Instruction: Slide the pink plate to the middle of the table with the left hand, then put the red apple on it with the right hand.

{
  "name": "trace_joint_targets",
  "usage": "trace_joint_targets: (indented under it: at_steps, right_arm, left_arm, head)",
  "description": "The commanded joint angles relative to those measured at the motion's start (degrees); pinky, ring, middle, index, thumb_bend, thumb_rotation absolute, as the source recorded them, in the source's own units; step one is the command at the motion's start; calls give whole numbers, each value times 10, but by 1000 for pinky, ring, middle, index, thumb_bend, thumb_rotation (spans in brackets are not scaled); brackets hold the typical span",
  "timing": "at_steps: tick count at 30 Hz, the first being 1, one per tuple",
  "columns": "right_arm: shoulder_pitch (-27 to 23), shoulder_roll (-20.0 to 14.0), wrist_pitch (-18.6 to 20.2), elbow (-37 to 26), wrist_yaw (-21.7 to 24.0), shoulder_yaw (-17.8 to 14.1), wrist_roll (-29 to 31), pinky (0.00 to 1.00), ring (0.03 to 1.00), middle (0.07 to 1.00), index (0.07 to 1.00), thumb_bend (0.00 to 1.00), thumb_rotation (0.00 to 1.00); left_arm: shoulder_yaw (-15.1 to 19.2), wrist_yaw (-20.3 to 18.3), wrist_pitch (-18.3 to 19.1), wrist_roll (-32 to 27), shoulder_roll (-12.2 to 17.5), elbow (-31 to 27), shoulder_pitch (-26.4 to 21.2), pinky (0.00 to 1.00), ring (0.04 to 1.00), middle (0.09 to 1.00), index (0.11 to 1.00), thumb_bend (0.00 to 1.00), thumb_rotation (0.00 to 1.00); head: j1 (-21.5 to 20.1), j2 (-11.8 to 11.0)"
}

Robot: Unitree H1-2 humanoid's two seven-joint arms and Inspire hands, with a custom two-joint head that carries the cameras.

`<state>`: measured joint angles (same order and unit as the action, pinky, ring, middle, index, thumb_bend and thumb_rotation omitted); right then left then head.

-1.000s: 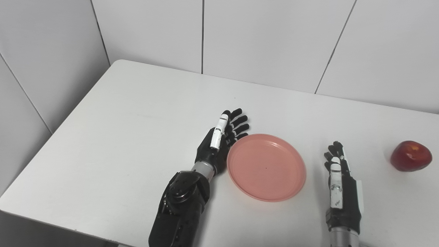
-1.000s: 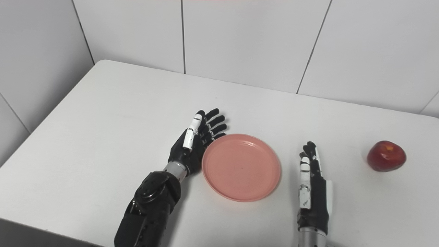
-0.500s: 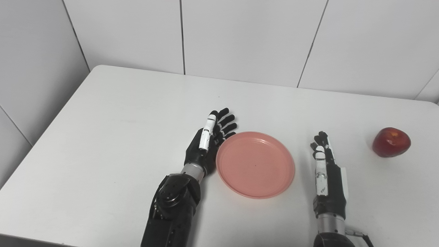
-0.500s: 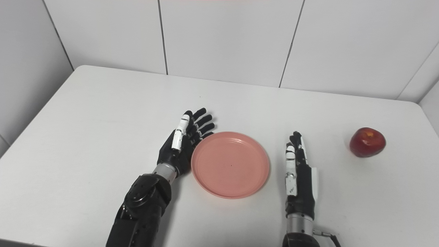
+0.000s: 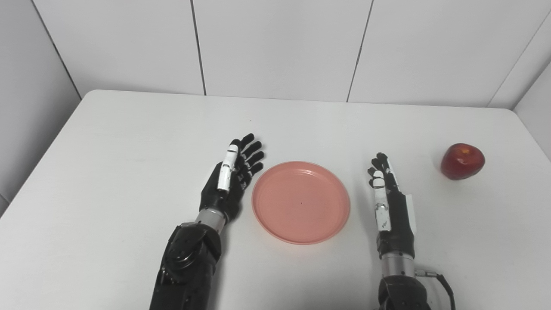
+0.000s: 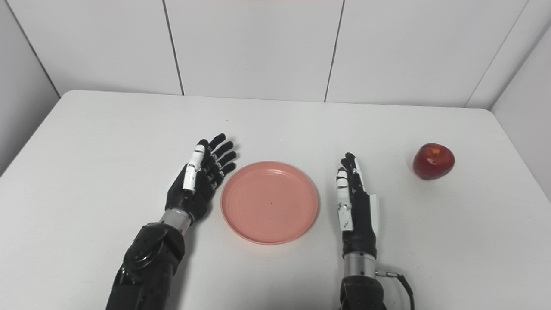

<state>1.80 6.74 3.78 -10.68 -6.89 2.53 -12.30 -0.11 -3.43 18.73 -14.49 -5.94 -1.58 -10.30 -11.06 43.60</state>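
Note:
The pink plate (image 5: 301,201) lies flat near the middle of the white table (image 5: 129,142), with nothing on it. My left hand (image 5: 230,183) stands on edge just left of the plate, open, with a narrow gap to the rim. On the plate's right, my right hand (image 5: 389,202) rests open and edge-up, a short way from the rim. The red apple (image 5: 462,161) sits upright at the far right of the table, well beyond the right hand.
White tiled walls (image 5: 275,43) close off the table at the back and on both sides. The table's right edge (image 5: 531,137) runs close to the apple. Bare tabletop stretches to the left and behind the plate.
The camera has swung to the right, so the whole scene shifted left in the picture. My left hand has drawn slightly away from the plate's rim. Plate, apple and right hand stay put.

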Motion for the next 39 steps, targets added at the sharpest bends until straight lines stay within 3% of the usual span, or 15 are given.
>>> trace_joint_targets:
  at_steps: [1,14,23,24,27,33,39]
  right_arm:
    - [-23,-2,-5,-27,-6,2,-14,879,900,912,920,217,1000]
    - [-55,-23,-1,-50,-13,-1,-68,844,900,910,911,334,1000]
    - [-73,-47,25,-85,-5,-8,-103,806,882,901,906,388,1000]
    - [-76,-51,28,-88,-5,-10,-111,803,881,900,905,389,1000]
    - [-85,-62,36,-96,-3,-14,-123,798,885,901,903,420,996]
    - [-102,-86,69,-123,2,-17,-177,815,881,897,896,457,867]
    - [-119,-102,107,-152,18,-33,-199,754,859,897,909,600,718]
  left_arm:
    - [5,-9,-25,-6,3,-4,-5,913,900,901,878,358,1000]
    - [25,-33,-48,-19,29,12,0,905,897,907,887,367,1000]
    - [33,-48,-68,-32,37,25,5,916,900,906,888,385,1000]
    - [35,-48,-69,-33,37,27,6,916,900,906,888,385,1000]
    - [40,-50,-73,-34,37,32,8,914,896,899,882,380,1000]
    - [46,-61,-82,-45,43,44,10,903,889,890,880,367,1000]
    - [51,-66,-85,-52,45,55,8,902,888,891,878,364,1000]
  head:
    - [0,1]
    - [-76,-10]
    - [-83,-12]
    - [-108,-17]
    - [-121,-21]
    - [-138,-28]
    - [-154,-34]
